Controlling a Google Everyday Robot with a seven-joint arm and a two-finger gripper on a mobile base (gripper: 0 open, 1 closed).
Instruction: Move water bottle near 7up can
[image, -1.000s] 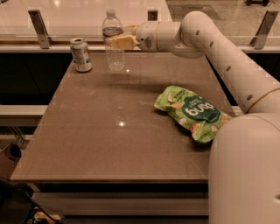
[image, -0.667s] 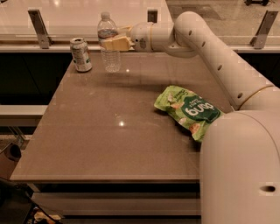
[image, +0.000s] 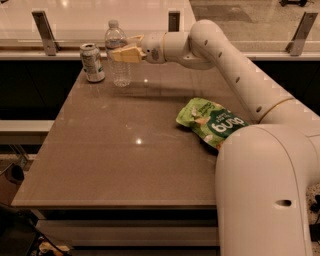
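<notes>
Gripper (image: 122, 46), clamped on the clear ribbed plastic water bottle (image: 120, 70) beside the silver-green metal 7up can (image: 92, 62), should be opened slowly.

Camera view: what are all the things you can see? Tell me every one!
water bottle: one, clear with a white cap, back left of the table, upright just right of the can
7up can: one, silver and green, back left corner, upright
snack bag: one, green, lying flat on the table's right side
table: one, brown
metal posts: three, grey, in a row behind the table
arm: one, white, reaching from front right to back left
gripper: one, yellowish fingers, closed on the water bottle's upper part
</notes>
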